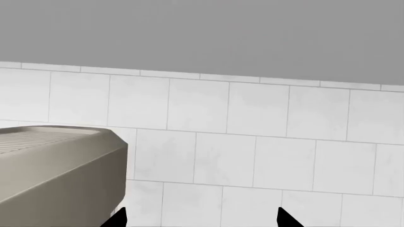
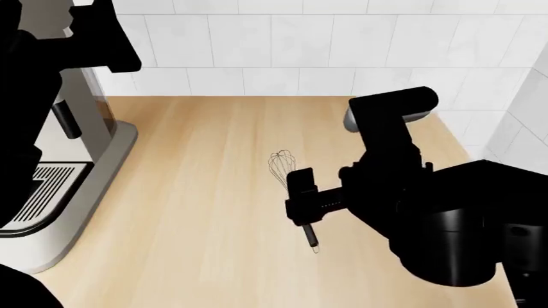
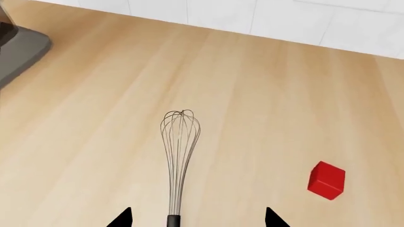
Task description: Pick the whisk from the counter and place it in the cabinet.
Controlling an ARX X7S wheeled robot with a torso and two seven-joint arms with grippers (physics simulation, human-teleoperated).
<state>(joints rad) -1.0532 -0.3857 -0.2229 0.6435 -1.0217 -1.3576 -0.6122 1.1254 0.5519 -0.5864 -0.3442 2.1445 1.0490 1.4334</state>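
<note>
A: What is the largest thing in front of the robot?

B: A broad beige wood-grain desk [image 2: 205, 212] backed by a white tiled wall [image 2: 299, 45]. At its left end stands a grey appliance [image 2: 60, 192] with a ribbed tray, probably a coffee machine.

A: Where are the 2 arms?

B: The left gripper [image 1: 198, 220] is raised and faces the tiled wall, beside the appliance's top. Only 2 dark tips show, standing apart with nothing between them. The right gripper [image 3: 197, 218] hangs low over the middle of the desk, directly over the whisk.

A: And the whisk itself?

B: The whisk [image 3: 179, 156] lies flat on the desk, well apart from the appliance. Its silver wire loops point toward the wall and its dark handle toward the robot. In the right wrist view the handle runs between the 2 tips, which are apart and not yet touching it. A small red cube [image 3: 327, 180] sits off to one side, clear of the whisk.

A: How should the grasp be done well?

B: In my judgement, keep the jaws centred across the handle, not the thin loops, which would flex or slip. Lower straight down until the tips nearly meet the desk, then close firmly, since the handle is slim. Lift vertically so the loops do not drag.
</note>
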